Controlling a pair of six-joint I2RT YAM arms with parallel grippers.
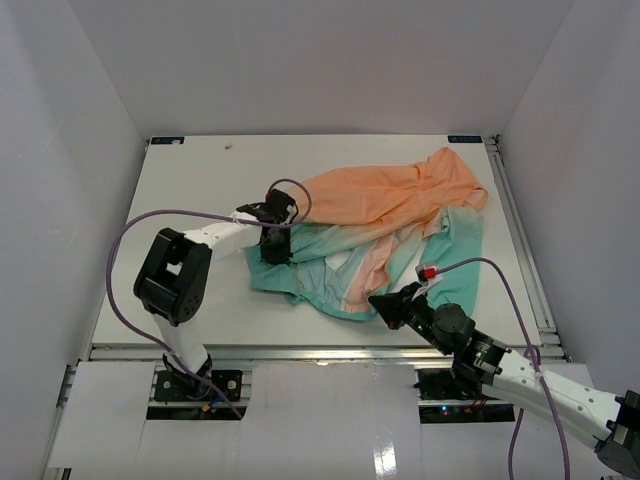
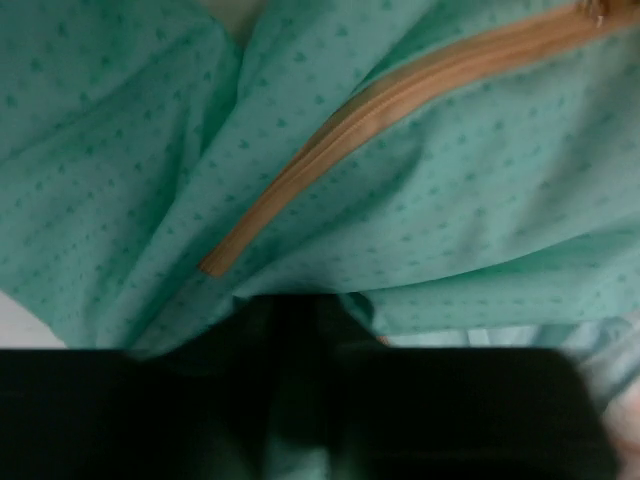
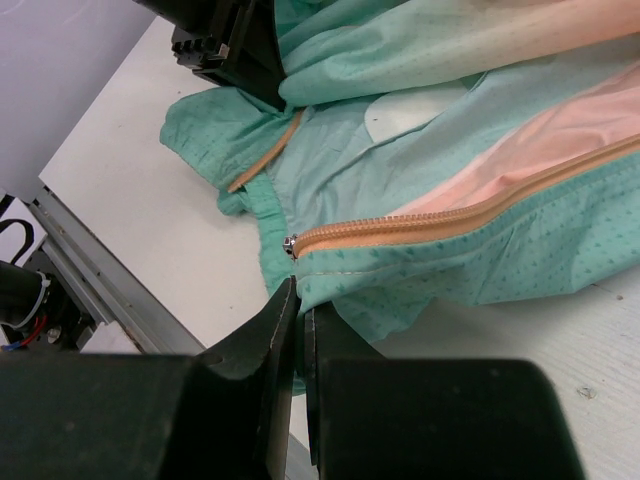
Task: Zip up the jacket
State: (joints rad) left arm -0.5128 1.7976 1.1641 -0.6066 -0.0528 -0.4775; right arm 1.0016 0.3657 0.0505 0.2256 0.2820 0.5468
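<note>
1. Right claw (image 3: 298, 305) is clenched, with the teal hem of the jacket (image 3: 480, 270) apparently pinched at its tips, at the near edge of the table (image 3: 170, 240).
2. Just above those tips sits the zipper slider (image 3: 290, 243), at the bottom end of one orange zipper tape (image 3: 450, 215) running off to the right.
3. The step in hand looks like bringing the two halves together. The near grip should hold that hem taut and flat, with the slider's mouth facing the other half, and not drag the whole garment.
4. Farther off, the second tape (image 2: 300, 165) ends loose on teal cloth under the left claw (image 1: 275, 248). Its free end should go straight into the slider, not across a fold.
5. Whether the left claw is released or grasping cloth I cannot tell: its own camera shows only dark blur where the fingers should be.
6. Beyond, the orange upper part lies bunched toward the far right. The sleeves and collar are lost in folds, and the zipper's upper run is hidden.
</note>
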